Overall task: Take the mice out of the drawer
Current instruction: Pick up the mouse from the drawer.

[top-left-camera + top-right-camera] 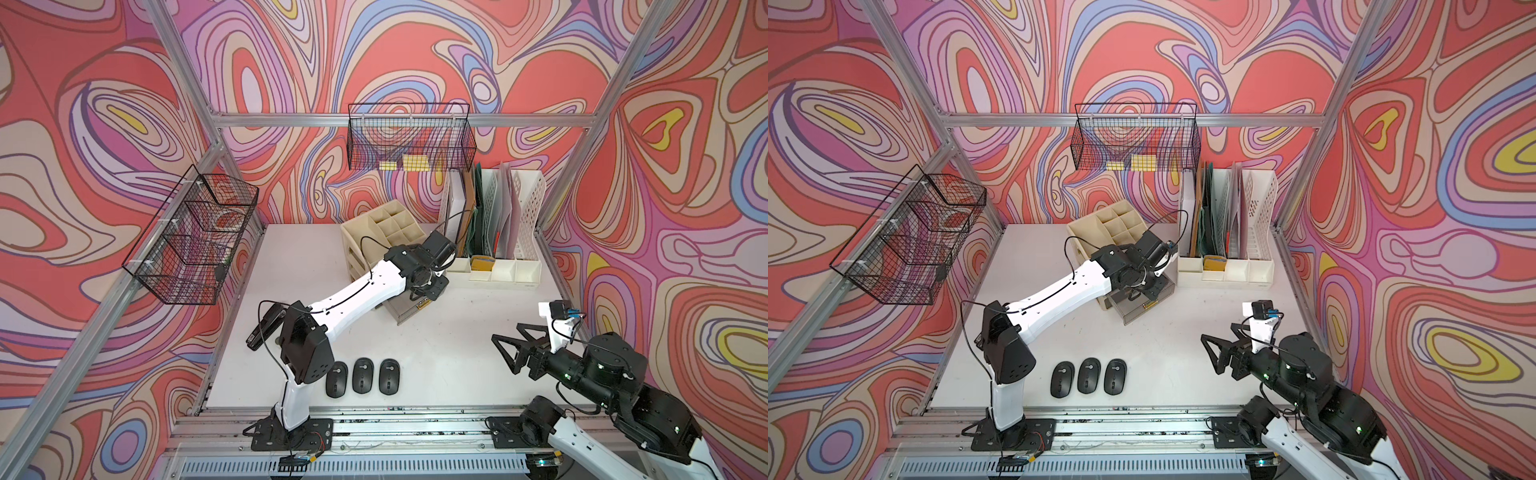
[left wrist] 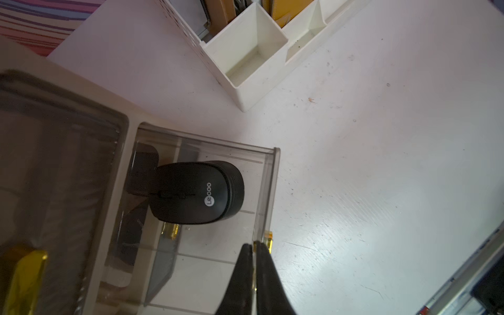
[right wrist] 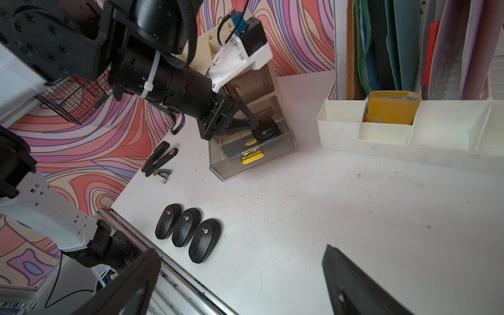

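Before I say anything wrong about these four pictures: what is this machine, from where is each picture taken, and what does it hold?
It is two robot arms at a white table. Two pictures look down from overhead; the other two come from a camera on each arm's wrist. Three black mice lie in a row on the table, with a stapler farther back. The left gripper is shut over the open drawer, where another mouse lies; I see nothing held. The right gripper is open and empty.

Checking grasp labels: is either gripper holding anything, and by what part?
Left gripper is shut in the air above the clear plastic drawer, apart from the black oval mouse; it does not pinch the gold handle. Right gripper is open, empty.
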`<action>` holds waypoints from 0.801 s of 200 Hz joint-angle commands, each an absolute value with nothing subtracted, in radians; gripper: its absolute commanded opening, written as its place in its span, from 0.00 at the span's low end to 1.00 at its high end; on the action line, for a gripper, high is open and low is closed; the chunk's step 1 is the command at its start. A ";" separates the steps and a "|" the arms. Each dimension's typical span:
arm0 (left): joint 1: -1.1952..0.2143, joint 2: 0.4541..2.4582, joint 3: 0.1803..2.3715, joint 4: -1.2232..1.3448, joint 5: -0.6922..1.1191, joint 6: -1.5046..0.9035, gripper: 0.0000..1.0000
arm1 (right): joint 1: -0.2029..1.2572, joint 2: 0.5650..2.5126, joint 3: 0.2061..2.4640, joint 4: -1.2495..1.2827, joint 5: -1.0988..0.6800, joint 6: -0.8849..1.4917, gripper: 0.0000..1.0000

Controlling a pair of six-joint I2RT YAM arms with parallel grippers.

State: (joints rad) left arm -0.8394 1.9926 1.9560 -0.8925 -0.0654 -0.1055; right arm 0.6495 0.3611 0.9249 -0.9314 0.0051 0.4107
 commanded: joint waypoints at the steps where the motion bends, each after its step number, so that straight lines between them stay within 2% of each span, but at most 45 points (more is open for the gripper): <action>1: -0.819 2.031 1.982 -0.856 -0.079 -0.044 0.00 | 0.653 0.357 0.913 -0.927 0.021 0.411 0.98; 41: -0.796 2.090 1.997 -0.783 -0.181 0.014 0.00 | 0.653 0.338 0.910 -0.919 0.010 0.408 0.98; 96: -0.744 2.149 2.010 -0.716 -0.130 0.046 0.00 | 0.653 0.323 0.908 -0.921 0.028 0.412 0.98; 160: -0.735 2.198 2.019 -0.693 -0.176 0.074 0.00 | 0.653 0.331 0.908 -0.921 0.031 0.412 0.98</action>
